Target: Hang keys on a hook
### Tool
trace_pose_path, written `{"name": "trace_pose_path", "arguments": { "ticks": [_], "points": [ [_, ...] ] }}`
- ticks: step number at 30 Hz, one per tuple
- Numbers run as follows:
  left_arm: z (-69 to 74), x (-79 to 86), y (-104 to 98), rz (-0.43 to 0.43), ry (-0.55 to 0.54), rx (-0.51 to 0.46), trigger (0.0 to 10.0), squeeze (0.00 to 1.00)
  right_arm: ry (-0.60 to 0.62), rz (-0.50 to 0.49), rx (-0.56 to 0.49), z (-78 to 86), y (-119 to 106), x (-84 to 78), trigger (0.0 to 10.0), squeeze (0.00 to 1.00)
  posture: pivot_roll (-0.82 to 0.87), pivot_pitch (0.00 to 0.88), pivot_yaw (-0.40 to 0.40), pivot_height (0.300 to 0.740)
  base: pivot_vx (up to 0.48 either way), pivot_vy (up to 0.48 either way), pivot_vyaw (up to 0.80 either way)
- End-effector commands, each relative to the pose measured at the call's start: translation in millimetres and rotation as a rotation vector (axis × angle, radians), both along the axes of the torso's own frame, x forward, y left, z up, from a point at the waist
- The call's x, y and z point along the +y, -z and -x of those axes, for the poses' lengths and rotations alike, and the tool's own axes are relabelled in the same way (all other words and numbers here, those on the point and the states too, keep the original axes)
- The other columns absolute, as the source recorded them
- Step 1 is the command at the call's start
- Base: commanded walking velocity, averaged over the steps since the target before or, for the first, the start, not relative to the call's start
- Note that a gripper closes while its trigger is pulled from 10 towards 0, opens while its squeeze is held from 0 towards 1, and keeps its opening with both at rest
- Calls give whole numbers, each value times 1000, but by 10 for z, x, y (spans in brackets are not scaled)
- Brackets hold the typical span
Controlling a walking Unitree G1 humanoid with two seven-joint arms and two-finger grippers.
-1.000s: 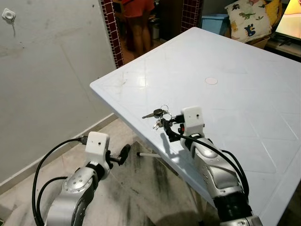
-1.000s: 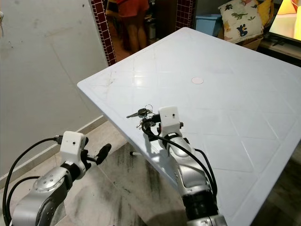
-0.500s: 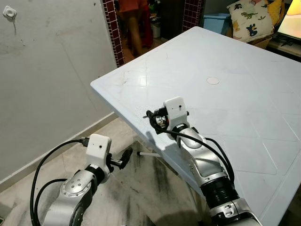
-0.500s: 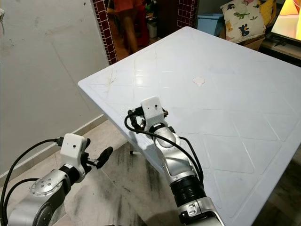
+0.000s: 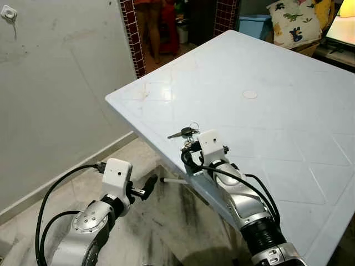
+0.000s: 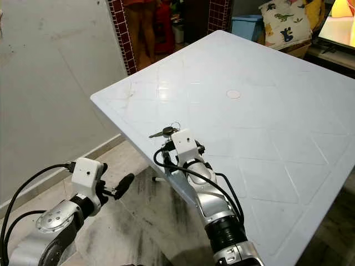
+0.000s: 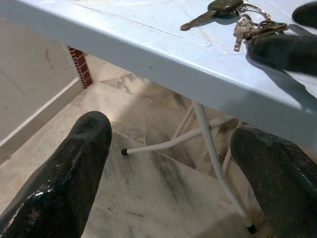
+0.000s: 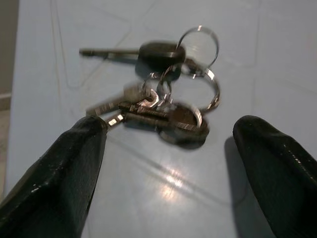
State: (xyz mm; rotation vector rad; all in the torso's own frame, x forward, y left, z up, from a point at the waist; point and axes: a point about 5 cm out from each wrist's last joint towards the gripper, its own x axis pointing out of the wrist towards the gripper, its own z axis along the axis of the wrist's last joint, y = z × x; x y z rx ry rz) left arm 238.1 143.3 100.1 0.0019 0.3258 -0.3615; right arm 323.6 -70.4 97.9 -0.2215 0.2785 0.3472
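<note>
A bunch of keys (image 5: pixel 187 133) on rings lies flat on the white table (image 5: pixel 266 111), close to its front-left edge. My right gripper (image 5: pixel 188 149) sits low over the table just short of the keys. It is open, and in the right wrist view the keys (image 8: pixel 163 99) lie ahead between its two spread fingers (image 8: pixel 64 173). A small white hook (image 5: pixel 8 12) is fixed high on the grey wall at the far left. My left gripper (image 5: pixel 147 185) hangs open beside the table, with its fingers (image 7: pixel 74 173) apart and nothing between them.
The table's thin white legs (image 5: pixel 175 180) stand on the marble floor under the near edge. A red-tiled doorway pillar (image 5: pixel 130 33) rises behind, with a person (image 5: pixel 152 25) standing in the doorway. A blue bin (image 5: pixel 252 25) and a dinosaur pillow (image 5: pixel 294 22) sit beyond the table.
My right arm swung left over the keys half a second ago and has drawn back to just short of them. The keys lie where they were. The person in the doorway has shifted.
</note>
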Motion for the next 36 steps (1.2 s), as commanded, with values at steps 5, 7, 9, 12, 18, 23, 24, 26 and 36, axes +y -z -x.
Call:
{"name": "trace_pose_path", "arguments": {
  "ticks": [5,7,9,12,18,23,24,26,36],
  "points": [
    [27,13,-19,-14,9,0,10000,0,-3,-13,15,19,10,104,10000,0,82,118,58,740,0,0,0],
    [34,-7,-36,13,26,-4,10000,0,-6,-26,7,2,-11,119,10000,0,82,118,58,740,0,0,0],
    [36,-25,-50,19,43,-12,10000,0,-12,-33,3,-14,-27,132,10000,0,87,116,57,740,0,0,0],
    [57,-91,-84,52,94,-27,10000,0,-18,-41,-1,-37,-44,154,10000,0,87,113,57,740,0,0,0],
    [87,-181,-87,49,180,-33,10000,0,-24,-43,-8,-46,-54,184,10000,0,85,107,59,740,0,0,0],
    [95,-186,-92,39,193,-32,10000,0,-14,-39,-4,-58,-42,162,4784,0,86,107,60,740,0,0,0],
    [96,-181,-91,39,192,-31,10000,0,-7,-37,-2,-59,-35,152,1490,0,86,107,61,740,0,0,0],
    [98,-172,-85,38,191,-29,10000,0,2,-28,2,-58,-24,135,0,0,87,108,62,740,0,0,0],
    [96,-158,-85,29,183,-31,10000,0,51,3,39,-57,55,44,0,0,88,115,64,740,0,0,0]
  ]
}}
